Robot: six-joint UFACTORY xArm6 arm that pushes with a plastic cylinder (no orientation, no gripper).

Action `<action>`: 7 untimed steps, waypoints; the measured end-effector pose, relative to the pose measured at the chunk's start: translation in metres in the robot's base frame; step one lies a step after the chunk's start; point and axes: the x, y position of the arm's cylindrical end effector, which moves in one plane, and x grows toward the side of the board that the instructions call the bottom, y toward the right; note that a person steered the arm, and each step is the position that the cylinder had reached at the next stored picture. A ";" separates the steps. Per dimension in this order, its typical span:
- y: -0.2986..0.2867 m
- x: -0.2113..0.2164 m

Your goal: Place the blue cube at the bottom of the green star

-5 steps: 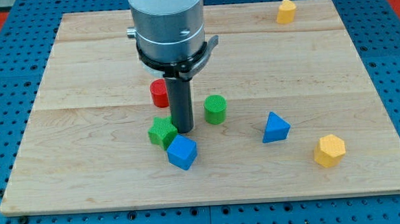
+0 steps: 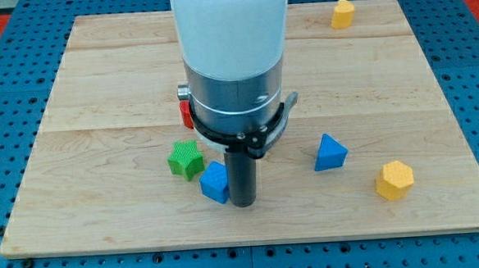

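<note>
Moved since earlier: my tip (image 2: 242,203) went from above the blue cube (image 2: 214,183) to its right side, nearer the bottom edge of the tabletop (image 2: 96,59); the star (image 2: 185,159) shifted a little to the left but the cube stayed about where it was.
Hidden now: the arm covers most of the red block (image 2: 185,112); the green cylinder does not show.
Risk: a push to the left from here can carry the cube past the star, or knock its corner into the star and drive the star away.
Second risk: the cube can turn around my tip and slip off, because the contact is near its edge.
Cube and tip: cube is just left of my tip, seems touching.
Cube and star: below-right of the star, almost touching, toward the bottom edge.
Fingers: none here, only a rod, so nothing is spread or pinched.
</note>
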 end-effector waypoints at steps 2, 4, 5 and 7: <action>0.021 -0.041; -0.039 -0.043; -0.040 -0.015; 0.051 0.030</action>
